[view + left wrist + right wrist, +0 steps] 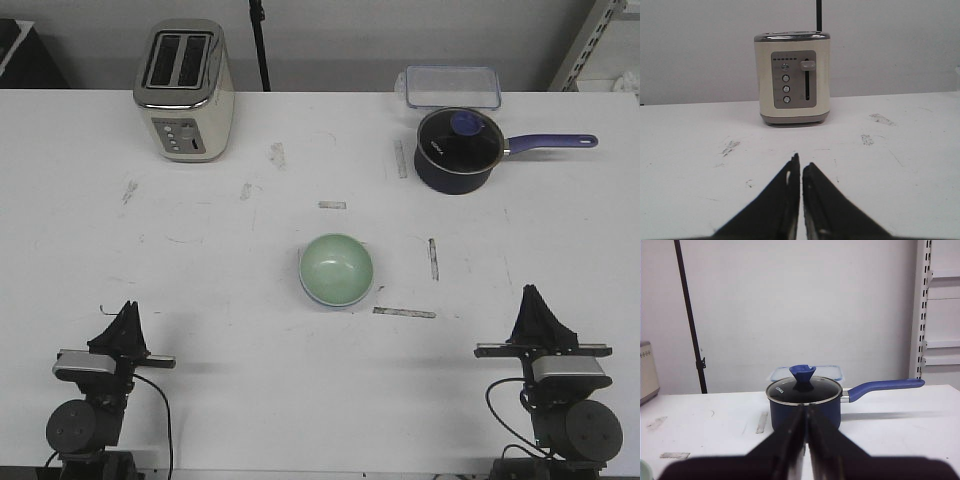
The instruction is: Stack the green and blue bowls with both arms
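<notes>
The stacking looks finished, as far as the front view shows: the mint green bowl (pixel 336 268) sits in the middle of the table (pixel 230 390) with a thin bluish rim (pixel 322 299) peeking out under its lower edge — most likely the blue bowl nested beneath it, though too little shows to be sure. Nothing lies inside the green bowl.

Both arms are parked at the near edge, well apart from the stack. The left gripper (pixel 800 167) has its fingers pressed together with only a hairline gap, holding nothing; ahead of its tips stands the cream toaster (pixel 792 77). The right gripper (pixel 805 412) is likewise closed and empty — beyond its tips sits the navy saucepan (pixel 805 407), glass lid on, contents not visible. Behind that lies a clear plastic container (pixel 452 87), seemingly empty.
</notes>
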Available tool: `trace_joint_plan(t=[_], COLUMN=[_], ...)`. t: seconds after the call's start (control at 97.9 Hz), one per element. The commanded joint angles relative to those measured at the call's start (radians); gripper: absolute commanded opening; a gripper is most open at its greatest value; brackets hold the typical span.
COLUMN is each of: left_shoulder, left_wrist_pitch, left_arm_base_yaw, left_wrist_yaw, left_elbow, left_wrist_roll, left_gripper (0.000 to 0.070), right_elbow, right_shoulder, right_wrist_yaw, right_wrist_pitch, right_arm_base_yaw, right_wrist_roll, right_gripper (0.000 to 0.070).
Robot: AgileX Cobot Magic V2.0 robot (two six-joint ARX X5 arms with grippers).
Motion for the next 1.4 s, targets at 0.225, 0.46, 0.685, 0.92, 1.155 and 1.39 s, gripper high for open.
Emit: trace_joint_plan(t=[0.225, 0.46, 0.685, 0.92, 1.155, 1.39], left_shoulder=[-0.002, -0.002, -0.002, -0.002, -0.002, -0.002], left_wrist_pitch=[0.014, 0.014, 0.014, 0.014, 0.015, 0.015], left_arm_base_yaw=[0.002, 0.002, 0.002, 0.002, 0.002, 0.002], left_wrist_yaw=[0.004, 0.004, 0.004, 0.004, 0.004, 0.004], left_elbow=[-0.022, -0.022, -0.022, -0.022, -0.022, -0.022], left_wrist_roll=[0.002, 0.002, 0.002, 0.002, 0.002, 0.002], left_gripper=[0.0002, 0.0002, 0.0002, 0.0002, 0.0002, 0.0002], right_elbow=[0.003, -0.014, -0.129, -0.245, -0.311, -0.31], right_shoulder=[-0.001, -0.024, -0.126, -0.202, -0.202, -0.202], right_wrist_yaw=[0.003, 0.009, -0.003, -0.022, -0.037, -0.035], right_wrist_pitch=[0.01, 0.004, 0.002, -0.001, 0.046, 0.042], right_arm_base_yaw=[0.001, 0.002, 0.002, 0.001, 0.0, 0.001], right_wrist_roll=[0.013, 0.013, 0.013, 0.013, 0.013, 0.013], right_gripper=[0.0003, 0.0003, 0.0003, 0.0003, 0.0003, 0.0003])
